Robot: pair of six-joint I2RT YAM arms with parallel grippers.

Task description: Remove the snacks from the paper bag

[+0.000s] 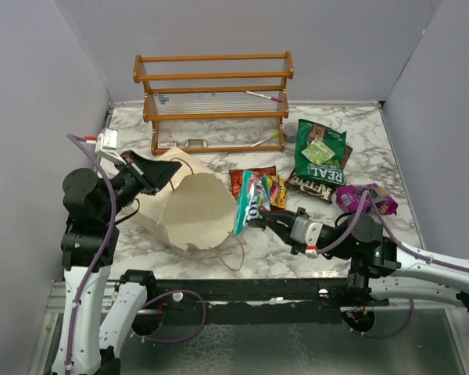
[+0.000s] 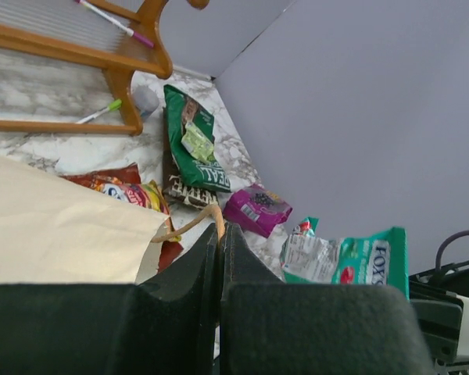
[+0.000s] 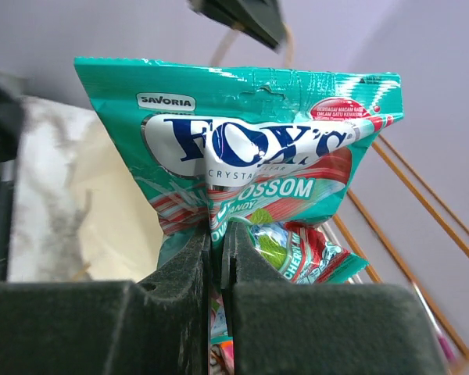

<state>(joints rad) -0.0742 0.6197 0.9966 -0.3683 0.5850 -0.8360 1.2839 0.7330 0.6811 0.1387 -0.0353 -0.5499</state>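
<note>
The cream paper bag (image 1: pixel 191 207) is held up, tilted, left of centre. My left gripper (image 1: pixel 168 173) is at its upper rim, shut on a tan cord handle (image 2: pixel 207 215); the bag's wall (image 2: pixel 55 226) shows beside it. My right gripper (image 1: pixel 262 217) is shut on a teal packet (image 1: pixel 248 201), held upright just right of the bag; its front fills the right wrist view (image 3: pixel 250 148). On the table lie an orange-red packet (image 1: pixel 258 181), a green packet (image 1: pixel 328 166) with a light green one (image 1: pixel 319 152) on it, a brown one (image 1: pixel 313 186) and a purple one (image 1: pixel 365 197).
A wooden rack (image 1: pixel 215 101) with pens and small items stands at the back of the marble table. Grey walls close in the left, back and right. A second cord handle loops from the bag's front rim.
</note>
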